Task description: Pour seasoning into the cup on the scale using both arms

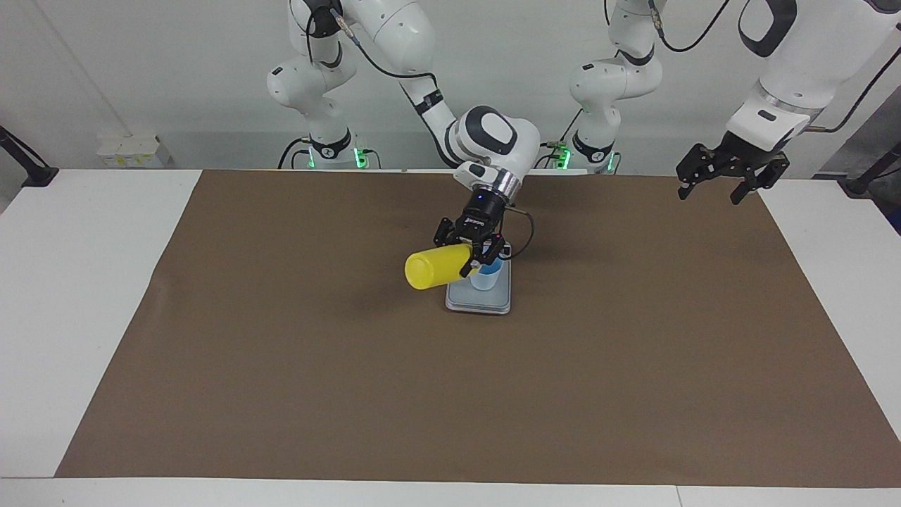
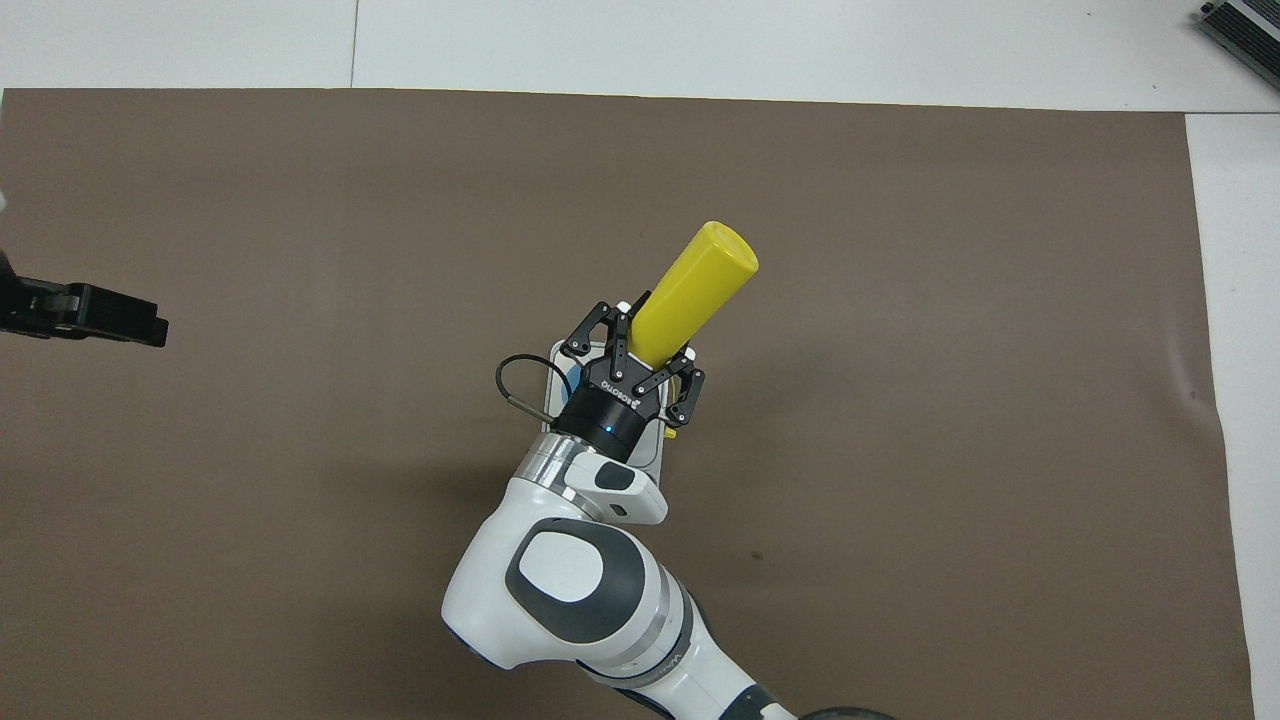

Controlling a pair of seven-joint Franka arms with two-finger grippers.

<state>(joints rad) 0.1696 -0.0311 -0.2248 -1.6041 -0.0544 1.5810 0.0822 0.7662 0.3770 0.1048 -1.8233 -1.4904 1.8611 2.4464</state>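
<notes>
My right gripper (image 1: 473, 257) is shut on the yellow squeeze bottle (image 1: 433, 267) near its cap end. It holds the bottle tipped almost level, base pointing toward the right arm's end of the table. The nozzle end sits over the light blue cup (image 1: 487, 277); the nozzle itself is hidden by the fingers. The cup stands on the silver-grey scale (image 1: 479, 304). In the overhead view the right gripper (image 2: 640, 345) and bottle (image 2: 695, 285) cover most of the scale (image 2: 560, 362) and cup (image 2: 575, 378). My left gripper (image 1: 709, 197) waits open in the air over the mat's corner, also seen overhead (image 2: 140, 322).
A brown mat (image 1: 281, 366) covers most of the white table (image 1: 77, 296). A cable loop (image 2: 515, 385) hangs off the right wrist beside the scale. A grey device (image 2: 1245, 30) sits at the table's farthest corner.
</notes>
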